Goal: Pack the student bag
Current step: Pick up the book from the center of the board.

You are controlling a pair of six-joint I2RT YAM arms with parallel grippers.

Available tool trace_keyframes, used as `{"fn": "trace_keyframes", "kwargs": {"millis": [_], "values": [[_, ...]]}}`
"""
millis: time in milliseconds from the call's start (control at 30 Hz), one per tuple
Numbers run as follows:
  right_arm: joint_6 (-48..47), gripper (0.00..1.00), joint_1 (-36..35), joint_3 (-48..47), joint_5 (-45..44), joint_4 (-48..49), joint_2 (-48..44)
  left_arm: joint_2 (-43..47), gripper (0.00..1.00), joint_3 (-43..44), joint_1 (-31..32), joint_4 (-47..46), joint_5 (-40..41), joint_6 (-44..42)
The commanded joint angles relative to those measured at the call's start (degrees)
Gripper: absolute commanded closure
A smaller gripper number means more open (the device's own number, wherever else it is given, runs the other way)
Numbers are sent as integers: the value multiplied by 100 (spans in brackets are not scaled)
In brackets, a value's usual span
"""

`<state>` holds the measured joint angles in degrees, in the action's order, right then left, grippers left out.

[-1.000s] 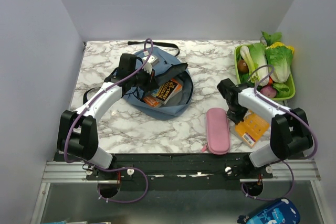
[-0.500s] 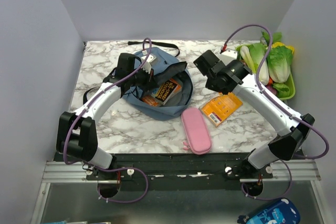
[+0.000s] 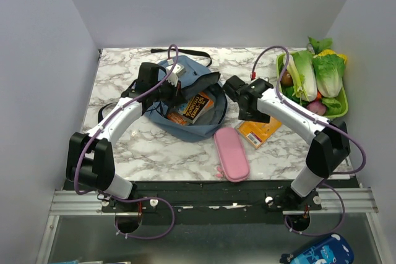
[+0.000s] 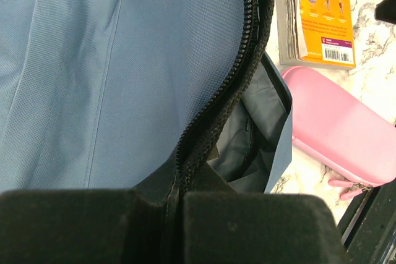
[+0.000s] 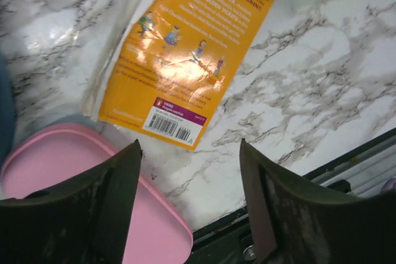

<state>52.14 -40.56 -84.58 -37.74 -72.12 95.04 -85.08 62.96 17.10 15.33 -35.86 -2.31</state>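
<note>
The bag [image 3: 185, 100] lies on the left half of the worktop [image 3: 117, 69], towards the back. Its mouth gapes open to the right. One black strap [image 3: 192, 54] trails behind it and another loops out on its left side. A book with a dark and orange cover [image 3: 193, 107] lies in the opening.

The left hand [image 4: 175, 202] is clenched on the bag's rim. In its wrist view the two fingers meet with the zipper edge [image 4: 238, 60] pinched in the seam between them. The blue fabric is lifted so that the grey lining shows underneath.

The right arm reaches in across the middle, and its hand [image 5: 189, 153] hangs just off the bag's right side. The fingers are spread wide with nothing between them. Below them I can see an orange book [image 3: 260, 129] lying flat on the marble, back cover up, its barcode towards the near edge. A pink case [image 3: 231, 153] lies just beside the book's near-left corner, close to the front edge of the worktop. I cannot tell whether the two touch. The case is also near the bag's lower right edge, and touches it.

At the far right stands a green tray [image 3: 337, 115] heaped with vegetables, lettuce [image 3: 328, 72] the plainest among them. It is well away from the left hand but near the right one. Down below the worktop, by the right arm's base, lies a bright blue pouch [image 3: 318, 253] with white marks.
</note>
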Motion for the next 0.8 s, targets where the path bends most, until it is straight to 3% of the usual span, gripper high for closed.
{"fn": "trace_keyframes", "kwargs": {"millis": [0,67,400,767], "values": [[-563,23,757,503,942,952,-91,290,100,-64,-5,-180,-246,11],[-748,17,952,609,1312,1383,57,281,100,-65,-5,-188,-238,11],[-943,13,1172,-365,1401,1482,1480,264,100,-21,-5,-189,-238,37],[-495,23,1340,-77,1690,1376,2140,202,100,41,-5,-127,-229,11]]}}
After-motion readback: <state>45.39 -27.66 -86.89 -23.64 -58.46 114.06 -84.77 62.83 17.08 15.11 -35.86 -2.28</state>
